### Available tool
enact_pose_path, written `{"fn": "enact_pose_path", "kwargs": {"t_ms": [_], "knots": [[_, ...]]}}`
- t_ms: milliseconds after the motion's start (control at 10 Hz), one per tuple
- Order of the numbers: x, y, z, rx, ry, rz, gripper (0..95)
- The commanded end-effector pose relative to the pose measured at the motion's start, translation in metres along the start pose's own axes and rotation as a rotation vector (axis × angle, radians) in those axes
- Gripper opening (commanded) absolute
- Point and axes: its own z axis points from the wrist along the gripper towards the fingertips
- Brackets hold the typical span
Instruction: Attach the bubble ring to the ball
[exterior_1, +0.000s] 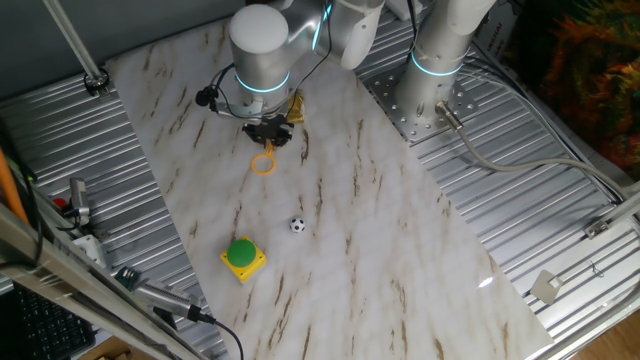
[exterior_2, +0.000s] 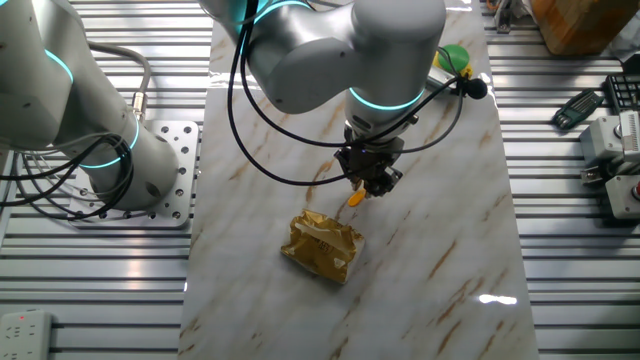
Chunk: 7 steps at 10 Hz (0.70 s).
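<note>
Fingers (exterior_1: 268, 133) closed on the ring's handle, ring (exterior_1: 263, 163) sticking out flat in front of them in the upper middle of the frame, ball (exterior_1: 297, 225) lower on the marble table (exterior_1: 380, 230), well apart from the ring, green button (exterior_1: 242, 256) near the ball, crumpled wrapper (exterior_2: 322, 245) beside the gripper

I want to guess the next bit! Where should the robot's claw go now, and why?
Probably carry the ring toward the little ball. The claw looks shut on the ring's handle, with the loop sticking out flat in front of it. The ball sits alone on the table, well apart from the ring, near the green button.
</note>
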Motion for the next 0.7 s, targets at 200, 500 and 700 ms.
{"fn": "enact_pose_path", "kwargs": {"t_ms": [200, 500, 700], "knots": [[0.0002, -0.0011, 0.0025, 0.004, -0.001, 0.002, 19.0], [-0.0002, -0.0014, 0.0038, 0.006, -0.004, 0.003, 19.0], [-0.0005, -0.0019, 0.0044, 0.005, -0.006, 0.003, 19.0]]}}
